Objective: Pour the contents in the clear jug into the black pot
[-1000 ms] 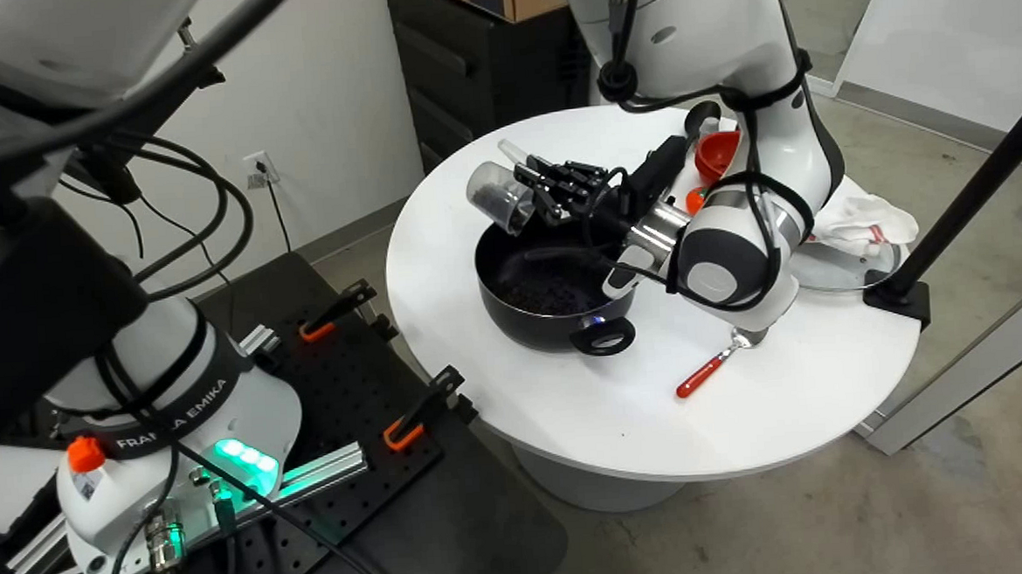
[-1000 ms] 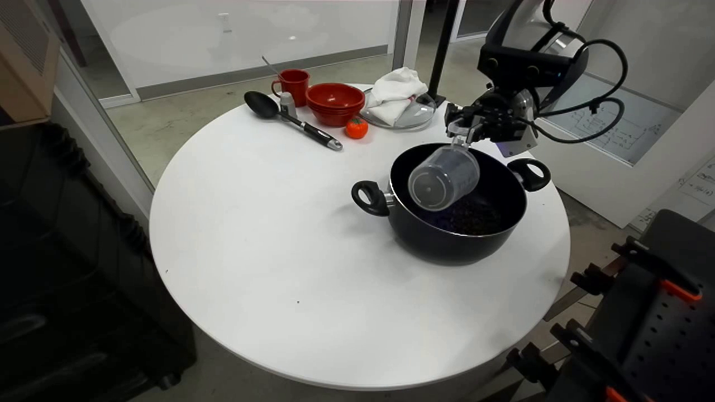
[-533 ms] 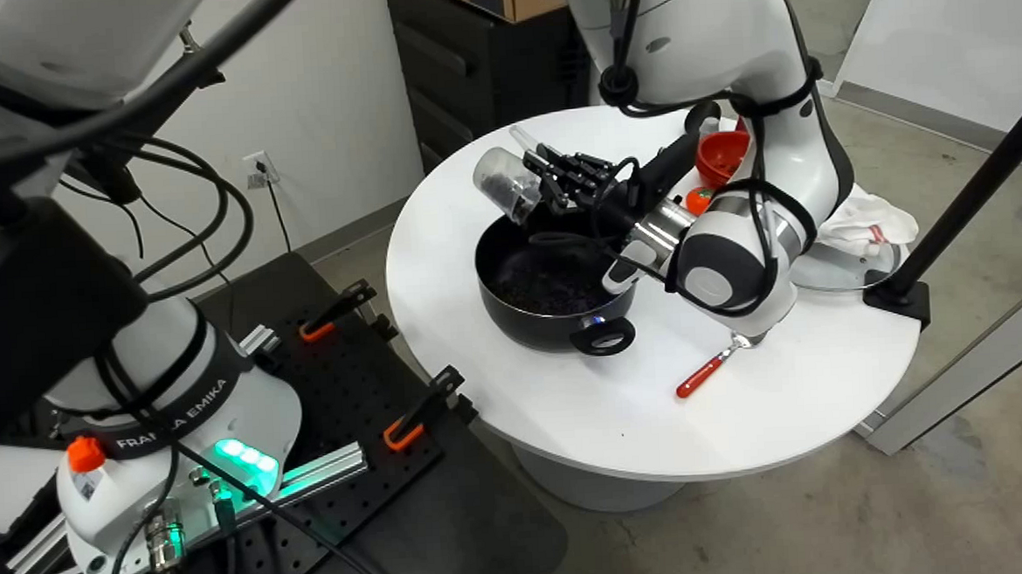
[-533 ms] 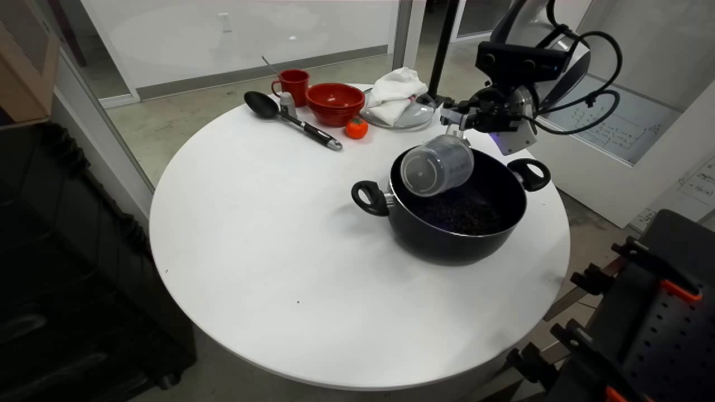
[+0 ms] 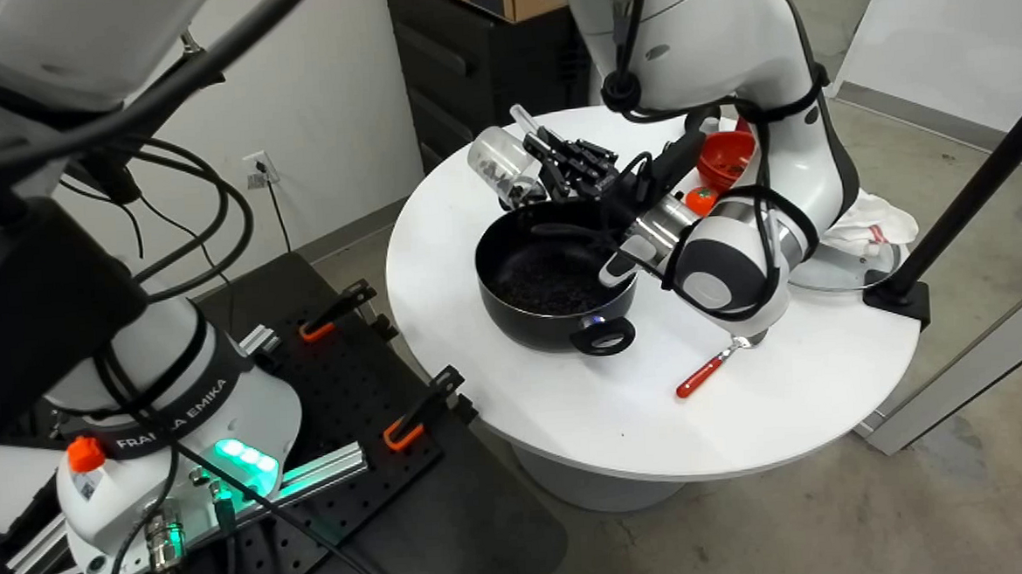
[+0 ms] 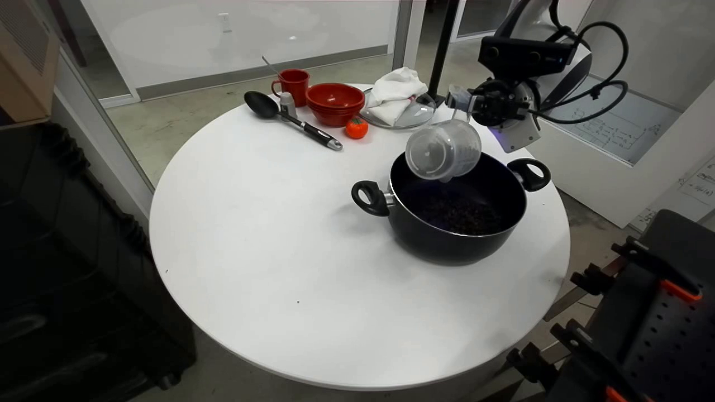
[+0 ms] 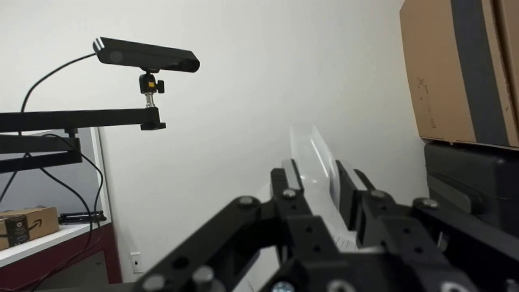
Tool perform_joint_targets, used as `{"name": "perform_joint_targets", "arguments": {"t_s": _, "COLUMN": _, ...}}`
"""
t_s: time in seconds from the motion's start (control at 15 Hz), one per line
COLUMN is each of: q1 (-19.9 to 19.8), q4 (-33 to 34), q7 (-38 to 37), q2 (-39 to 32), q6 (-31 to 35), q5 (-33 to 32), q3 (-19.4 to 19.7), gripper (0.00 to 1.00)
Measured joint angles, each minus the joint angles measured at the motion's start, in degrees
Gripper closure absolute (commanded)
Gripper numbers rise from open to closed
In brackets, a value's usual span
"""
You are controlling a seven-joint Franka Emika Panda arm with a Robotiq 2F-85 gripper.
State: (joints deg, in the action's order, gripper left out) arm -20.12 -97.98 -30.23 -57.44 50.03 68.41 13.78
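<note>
In an exterior view, a black ladle [image 6: 316, 133] is lying far left on the counter [image 6: 251, 240], a red mug [image 6: 295, 89] standing on its far side. Red bowls [image 6: 335, 115] are standing to the right, a tomato [image 6: 356, 128] sitting near them; farther right, a white cloth [image 6: 394, 95] is resting over a clear lid or dish [image 6: 420, 115]. Nearer, the clear jug [image 6: 447, 146] is hanging tilted above the black pot [image 6: 447, 248] — dark bits [image 6: 461, 218] are lying inside the pot — and the jaws, right of the jug, are pinching its handle [image 7: 312, 162].
</note>
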Motion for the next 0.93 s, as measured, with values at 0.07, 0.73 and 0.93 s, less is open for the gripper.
{"name": "perform_joint_targets", "arguments": {"t_s": 0.07, "q1": 0.0, "q4": 0.1, "q7": -0.2, "q2": -0.2, "q6": -0.9, "q5": 0.3, "q3": 0.0, "gripper": 0.94}}
{"name": "perform_joint_targets", "arguments": {"t_s": 0.73, "q1": 0.6, "q4": 1.6, "q7": 0.7, "q2": -1.5, "q6": -2.5, "q5": 1.4, "q3": 2.0, "gripper": 0.94}}
{"name": "perform_joint_targets", "arguments": {"t_s": 0.93, "q1": 2.9, "q4": 2.4, "q7": 5.4, "q2": -1.1, "q6": 1.6, "q5": -2.9, "q3": 3.2, "gripper": 0.94}}
